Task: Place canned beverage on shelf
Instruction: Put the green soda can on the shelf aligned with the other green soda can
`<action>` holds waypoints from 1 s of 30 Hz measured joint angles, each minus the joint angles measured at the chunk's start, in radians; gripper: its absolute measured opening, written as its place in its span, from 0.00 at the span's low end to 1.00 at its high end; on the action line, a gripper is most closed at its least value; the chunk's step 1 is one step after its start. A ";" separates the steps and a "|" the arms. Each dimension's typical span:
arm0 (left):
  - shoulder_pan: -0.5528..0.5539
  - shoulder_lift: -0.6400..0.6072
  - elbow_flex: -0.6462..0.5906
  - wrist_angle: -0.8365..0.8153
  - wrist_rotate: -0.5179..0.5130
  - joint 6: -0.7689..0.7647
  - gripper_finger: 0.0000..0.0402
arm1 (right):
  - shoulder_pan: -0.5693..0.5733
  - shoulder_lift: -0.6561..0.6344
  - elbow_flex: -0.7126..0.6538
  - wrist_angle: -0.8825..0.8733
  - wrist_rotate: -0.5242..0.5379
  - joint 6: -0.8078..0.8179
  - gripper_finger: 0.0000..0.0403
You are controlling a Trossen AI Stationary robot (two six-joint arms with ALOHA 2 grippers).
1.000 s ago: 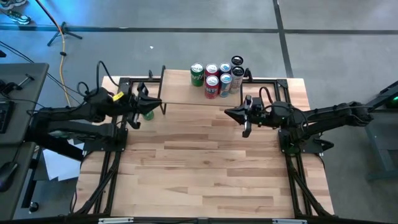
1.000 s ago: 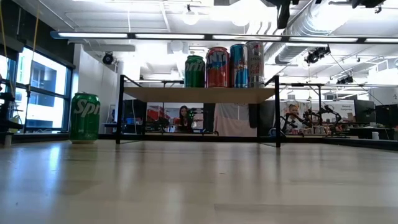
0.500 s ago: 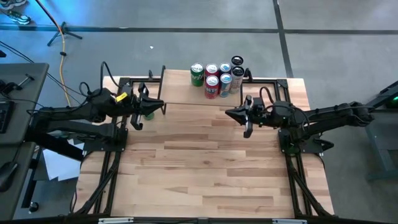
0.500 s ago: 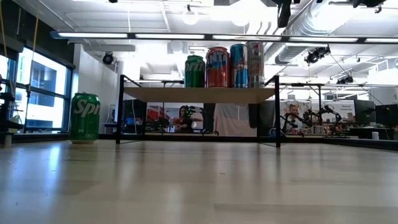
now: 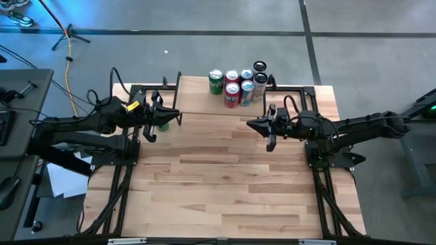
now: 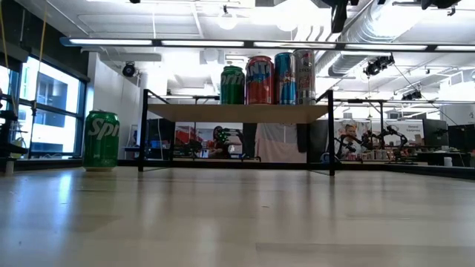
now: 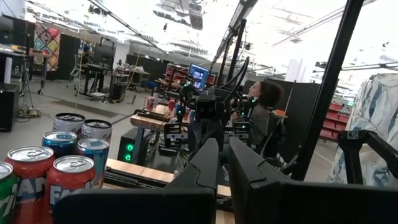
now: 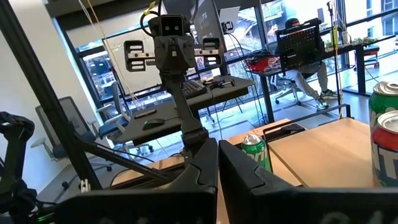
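The work surface was a light-wood tabletop [image 5: 225,177] on a dark frame, standing on grey concrete floor in an open lab.

Nearest the camera side the boards lay bare. Further back both arms hung level with one another across the table's width. The left gripper [image 5: 172,116] pointed inward from the left, fingers clenched and holding nothing. The right gripper [image 5: 252,124] pointed inward from the right, fingers likewise clenched and empty.

The task's thing, a green Sprite can [image 5: 162,125], stood upright on the tabletop at the back left, its long axis vertical. In the high view it sat almost directly beneath the left gripper, partly hidden by it; in the low view the same can [image 6: 101,140] stood clear to the left of the shelf's left leg, with no gripper at its level. The right gripper was well apart from it, though the right wrist view faced the can [image 8: 255,151] across the table. Judgement: the left arm was much the nearer, and would need to part its fingers and descend around the can's sides.

Furthest back stood the shelf [image 6: 236,112], already carrying a cluster of cans [image 5: 238,84] near its right half. Its left half appeared free.
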 joint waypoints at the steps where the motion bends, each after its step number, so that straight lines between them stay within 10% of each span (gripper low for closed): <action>1: 0.000 0.000 0.000 0.000 0.000 0.000 0.00 | 0.000 0.000 0.000 -0.001 0.000 0.000 0.00; 30: 0.000 0.000 0.000 -0.024 0.000 0.053 0.01 | 0.000 0.000 0.000 -0.093 -0.082 0.053 0.00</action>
